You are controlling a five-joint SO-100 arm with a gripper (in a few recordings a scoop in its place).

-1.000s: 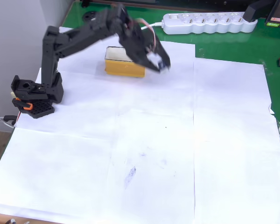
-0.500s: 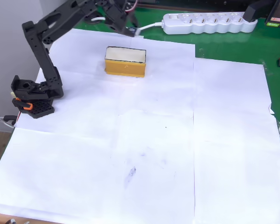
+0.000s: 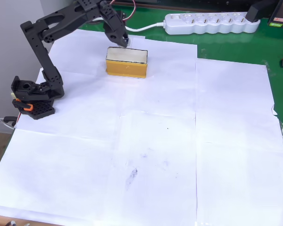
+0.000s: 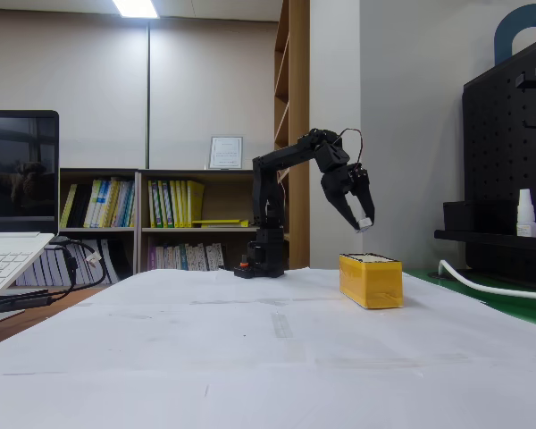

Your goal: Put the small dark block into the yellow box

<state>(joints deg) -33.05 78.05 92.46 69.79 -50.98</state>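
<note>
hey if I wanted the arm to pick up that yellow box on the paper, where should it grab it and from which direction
Probably from straight above, fingers across the short width of the orange-yellow rectangular box, closing on its two long flat side walls. It sits flat and upright on the white paper sheets with open space around it. The black two-finger gripper hangs above its far edge.

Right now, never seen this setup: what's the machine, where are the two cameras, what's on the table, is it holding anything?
It is a small black jointed robot arm, bolted at the table's edge, ending in a two-finger gripper. One picture looks straight down from above; the other is a camera at table height, side on.

The table is covered with white paper sheets. On them stands a small rectangular box with orange-yellow sides and a pale inside. A white power strip lies on the green mat behind.

In the side view the gripper hangs above the box with something small and pale at its fingertips. Whether that is the small dark block is too small to tell.
</note>
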